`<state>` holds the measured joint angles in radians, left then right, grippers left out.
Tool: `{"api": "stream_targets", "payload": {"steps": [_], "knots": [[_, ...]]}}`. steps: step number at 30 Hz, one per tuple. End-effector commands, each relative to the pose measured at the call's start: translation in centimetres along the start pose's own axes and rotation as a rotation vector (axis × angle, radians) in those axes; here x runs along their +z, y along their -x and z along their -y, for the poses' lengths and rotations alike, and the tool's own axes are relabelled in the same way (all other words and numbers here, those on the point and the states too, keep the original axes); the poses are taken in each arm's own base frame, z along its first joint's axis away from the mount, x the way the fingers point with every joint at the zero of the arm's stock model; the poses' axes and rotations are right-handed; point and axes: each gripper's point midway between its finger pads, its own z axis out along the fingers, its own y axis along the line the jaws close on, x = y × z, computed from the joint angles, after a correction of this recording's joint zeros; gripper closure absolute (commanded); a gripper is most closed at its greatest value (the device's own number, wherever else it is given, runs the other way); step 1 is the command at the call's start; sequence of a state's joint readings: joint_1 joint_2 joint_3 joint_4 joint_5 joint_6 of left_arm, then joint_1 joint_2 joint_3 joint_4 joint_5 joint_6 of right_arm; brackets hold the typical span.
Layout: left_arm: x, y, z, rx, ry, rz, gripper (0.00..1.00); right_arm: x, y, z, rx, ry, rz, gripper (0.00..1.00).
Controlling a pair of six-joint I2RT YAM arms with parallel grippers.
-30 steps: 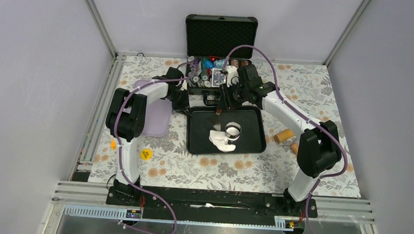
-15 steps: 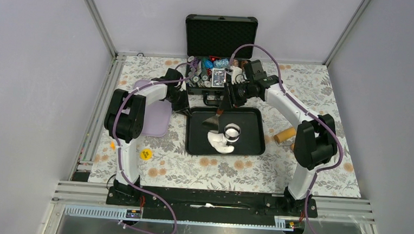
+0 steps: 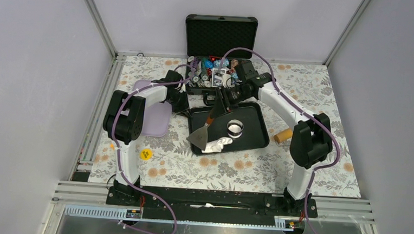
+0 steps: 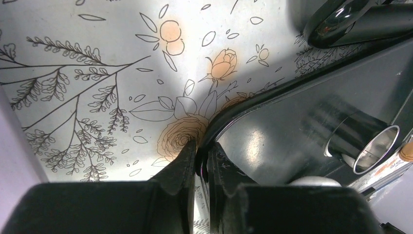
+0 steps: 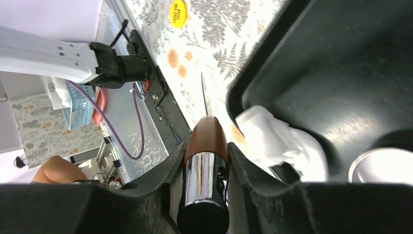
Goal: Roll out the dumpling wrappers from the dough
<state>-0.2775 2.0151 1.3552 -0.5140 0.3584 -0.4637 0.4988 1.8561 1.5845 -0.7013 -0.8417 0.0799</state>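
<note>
The dough [image 3: 217, 145] [image 5: 277, 140] is a crumpled white scrap at the near left edge of the black tray [image 3: 251, 119] [image 5: 341, 73] [image 4: 272, 141]. My right gripper [image 3: 225, 99] [image 5: 207, 146] is shut on the wooden handle of a metal scraper [image 3: 199, 137]. The scraper's blade slants down beside the dough. My left gripper [image 3: 185, 106] [image 4: 199, 146] is shut on the tray's far left rim. A steel ring cutter [image 3: 235, 129] [image 4: 370, 144] [image 5: 384, 165] stands on the tray just behind the dough. The dumpling wrappers are out of view.
A wooden rolling pin [image 3: 283, 135] lies on the cloth right of the tray. A lilac board [image 3: 157, 119] sits left of it, with a yellow disc [image 3: 146, 154] nearer me. An open black case [image 3: 220, 39] full of small items stands at the back.
My right gripper swung the scraper's blade down and to the near left. The dough left the ring cutter and bunched up at the tray's near left edge. The tray turned slightly.
</note>
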Motion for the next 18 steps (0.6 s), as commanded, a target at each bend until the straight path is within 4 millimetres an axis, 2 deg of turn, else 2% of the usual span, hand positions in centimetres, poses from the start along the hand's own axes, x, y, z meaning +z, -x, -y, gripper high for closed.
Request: {"api": "stream_targets", "payload": {"steps": [1,6,10,13,18], "knots": [[0.5,-0.4,-1.1,-0.040,0.073,0.018,1.00,0.0,1.8,-3.9,-0.047,0.100,0.013,1.00],[0.7,-0.6,-0.7,-0.031,0.049,0.008,1.00,-1.6,4.8,-4.9,-0.154,0.048,0.109,1.00],[0.8,-0.7,-0.6,-0.026,0.040,0.002,1.00,-4.2,6.2,-5.2,-0.224,-0.021,0.184,1.00],[0.8,-0.8,-0.5,-0.026,0.032,-0.004,1.00,-6.3,5.4,-3.4,-0.303,-0.146,0.178,1.00],[0.9,-0.8,-0.3,-0.021,0.020,-0.007,1.00,-8.4,1.1,-0.9,-0.377,-0.242,0.065,1.00]]}}
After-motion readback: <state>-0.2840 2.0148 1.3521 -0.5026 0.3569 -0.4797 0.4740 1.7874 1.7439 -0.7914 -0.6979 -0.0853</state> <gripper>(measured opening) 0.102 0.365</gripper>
